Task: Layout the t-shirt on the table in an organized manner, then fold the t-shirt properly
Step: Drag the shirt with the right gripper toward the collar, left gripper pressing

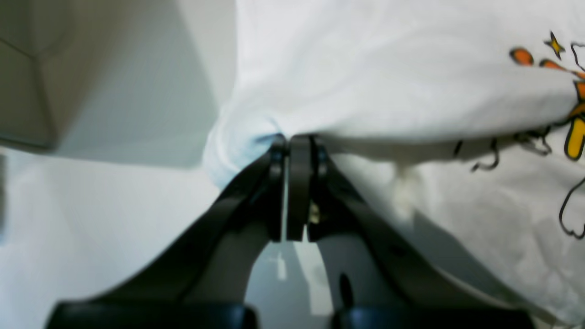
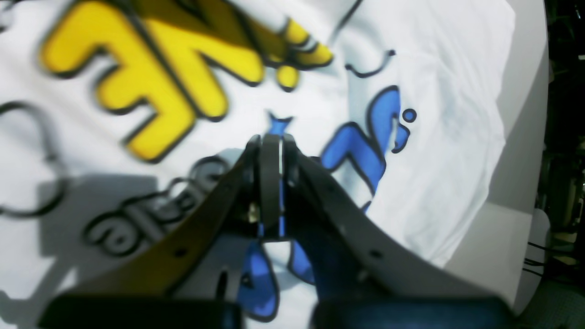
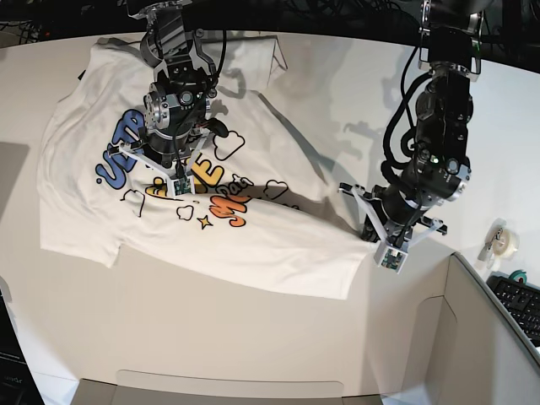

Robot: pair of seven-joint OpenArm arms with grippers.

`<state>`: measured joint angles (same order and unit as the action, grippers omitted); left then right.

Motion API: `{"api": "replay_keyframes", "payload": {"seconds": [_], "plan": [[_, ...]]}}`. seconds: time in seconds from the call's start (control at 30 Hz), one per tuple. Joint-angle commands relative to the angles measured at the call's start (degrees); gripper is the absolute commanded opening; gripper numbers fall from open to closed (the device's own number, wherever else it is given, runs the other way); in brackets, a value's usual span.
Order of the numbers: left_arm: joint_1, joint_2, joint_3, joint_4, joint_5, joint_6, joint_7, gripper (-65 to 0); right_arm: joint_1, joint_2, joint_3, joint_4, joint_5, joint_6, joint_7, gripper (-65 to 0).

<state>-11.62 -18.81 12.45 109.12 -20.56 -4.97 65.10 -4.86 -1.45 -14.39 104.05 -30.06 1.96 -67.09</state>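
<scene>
The white t-shirt (image 3: 253, 236) lies print-up across the table (image 3: 211, 337), with blue, yellow and orange letters (image 3: 198, 177) near its middle. My left gripper (image 1: 292, 139) is shut on a bunched edge of the white cloth; in the base view the left gripper (image 3: 369, 229) sits at the shirt's right-hand corner. My right gripper (image 2: 272, 139) is shut, its tips over the print between the yellow letters (image 2: 151, 77) and the blue ones (image 2: 365, 151). In the base view the right gripper (image 3: 160, 164) stands over the printed area. It pinches no cloth.
A grey cardboard box (image 3: 472, 337) stands at the front right, close to the left arm; the same box (image 1: 27, 73) shows in the left wrist view. A tape roll (image 3: 504, 240) and a keyboard (image 3: 519, 304) lie at the far right. Bare tabletop lies in front of the shirt.
</scene>
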Motion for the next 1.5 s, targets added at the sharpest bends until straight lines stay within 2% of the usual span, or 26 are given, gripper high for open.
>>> {"api": "replay_keyframes", "payload": {"seconds": [0.0, 0.17, 0.23, 0.37, 0.43, 0.47, 0.67, 0.8, 0.87, 1.03, 1.1, 1.3, 1.47], "plan": [[-2.58, -1.02, -0.18, 1.43, -0.50, -0.08, 0.61, -64.9, 0.78, -0.08, 0.02, 0.52, -0.92, -0.33, 0.67, -65.0], [-8.91, -4.01, 6.50, 0.37, -0.23, -0.08, 6.33, -62.5, 0.86, 0.27, 0.02, -2.82, -0.92, -0.33, 0.67, -65.0], [-10.93, -4.36, 10.45, -1.03, -0.15, -0.08, 6.50, -56.9, 1.30, 0.79, -0.16, -3.52, -0.92, -0.33, 0.67, -65.0], [-12.16, -4.80, 17.57, -6.13, 0.20, 0.18, 6.15, -36.8, 1.21, 1.06, -0.07, -3.79, -1.01, -0.42, 0.67, -65.0], [-11.81, -6.20, 21.09, -8.15, 2.93, 0.44, 2.90, -28.3, 1.21, 1.50, -0.07, -3.79, -1.01, -0.51, 0.58, -65.0], [-11.64, -6.38, 22.06, -9.12, 4.51, 0.44, 0.97, -27.4, 1.04, 1.59, -0.07, -3.79, -1.01, -0.51, 0.58, -65.0], [-7.50, -6.55, 22.41, -16.24, 15.94, 0.44, -7.65, -28.4, 0.69, 1.67, -0.07, -3.79, -1.01, -0.51, 0.58, -65.0], [-3.64, -6.64, 16.87, -16.33, 20.69, 0.36, -11.17, -30.0, 0.60, 1.67, -0.07, -3.61, -1.01, -0.51, 0.58, -65.0], [-2.49, -6.64, 14.94, -16.33, 21.04, 0.18, -12.49, -35.2, 0.60, 1.67, -0.33, -3.52, -1.01, -0.51, 0.58, -65.0], [-0.56, -7.79, 10.01, -16.33, 20.51, 0.09, -16.27, -60.9, 0.16, 1.50, -0.42, -2.12, -1.01, -0.51, 0.58, -65.0], [-0.30, -7.79, 9.05, -16.33, 20.42, 0.01, -16.62, -65.0, -0.54, 1.50, -0.42, 0.26, -1.01, -0.51, 0.58, -65.0], [1.38, -7.61, 6.06, -10.26, 20.34, 0.01, -16.88, -62.4, -1.77, 1.15, 0.02, 6.32, -0.84, -0.51, 0.94, -65.0], [2.08, -5.94, 0.87, -5.60, 20.34, 0.01, -16.88, -54.6, -2.83, 1.06, 0.02, 6.32, -0.84, -0.51, 0.76, -65.0]]}}
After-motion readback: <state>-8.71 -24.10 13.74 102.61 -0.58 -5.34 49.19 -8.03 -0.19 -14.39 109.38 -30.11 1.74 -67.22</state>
